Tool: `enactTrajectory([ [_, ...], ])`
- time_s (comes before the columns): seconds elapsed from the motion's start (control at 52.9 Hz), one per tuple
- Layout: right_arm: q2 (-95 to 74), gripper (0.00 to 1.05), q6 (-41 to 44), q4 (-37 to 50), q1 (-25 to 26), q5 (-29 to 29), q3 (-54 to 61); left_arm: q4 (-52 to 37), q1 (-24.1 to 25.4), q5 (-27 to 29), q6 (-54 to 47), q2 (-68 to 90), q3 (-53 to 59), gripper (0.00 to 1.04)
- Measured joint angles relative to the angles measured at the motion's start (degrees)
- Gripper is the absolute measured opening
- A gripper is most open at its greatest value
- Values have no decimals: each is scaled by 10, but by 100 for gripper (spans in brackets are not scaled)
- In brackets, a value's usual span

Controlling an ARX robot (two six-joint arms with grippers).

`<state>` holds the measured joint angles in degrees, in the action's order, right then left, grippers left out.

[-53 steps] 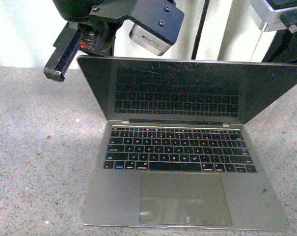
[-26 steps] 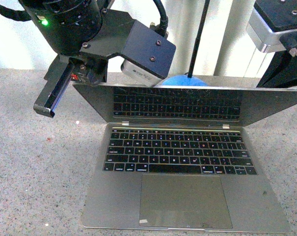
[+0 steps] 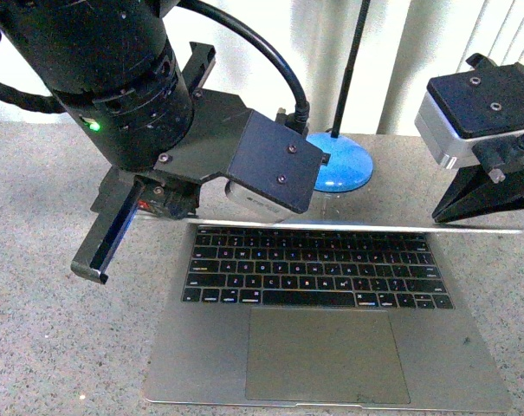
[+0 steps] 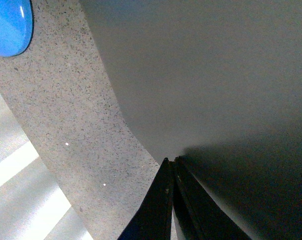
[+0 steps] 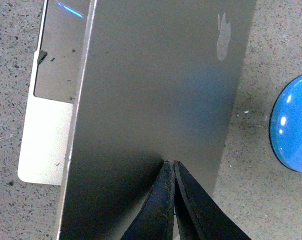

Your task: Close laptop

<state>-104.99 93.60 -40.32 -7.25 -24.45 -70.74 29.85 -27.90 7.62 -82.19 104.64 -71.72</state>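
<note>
— Where was the thin silver-grey metal laptop (image 3: 201,347)?

— In the middle of the speckled grey counter (image 3: 54,347), with its large trackpad (image 3: 326,354) on the near side and the black keys (image 3: 318,269) beyond it. The lid was partly lowered. From the front only its thin edge showed, a line across the far end of the keyboard.

— And the left claw (image 4: 171,162)?

— Its two black fingers were pressed together with nothing between them. Their tips sat against the plain outer face of the lid, near its left edge.

— The right claw (image 5: 169,164)?

— Much the same: fingers pressed together, gripping nothing, tips on the lid's outer face toward the right side. The shiny apple-shaped logo (image 5: 222,37) showed further along the lid from there.

— Anything else on the counter?

— A blue disc-shaped base (image 3: 344,165) carrying a thin black pole (image 3: 352,61). It stood just beyond the laptop's far edge, apart from it.
</note>
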Motion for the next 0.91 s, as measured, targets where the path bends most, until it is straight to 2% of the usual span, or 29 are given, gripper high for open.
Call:
enactTrajectory([
  [0.51, -18, 3, -23, 88, -6, -32, 77, -71, -18, -18, 28, 2, 74, 4],
  [0.907, -80, 3, -47, 176, -7, -47, 152, -143, -44, -43, 68, 60, 144, 4],
])
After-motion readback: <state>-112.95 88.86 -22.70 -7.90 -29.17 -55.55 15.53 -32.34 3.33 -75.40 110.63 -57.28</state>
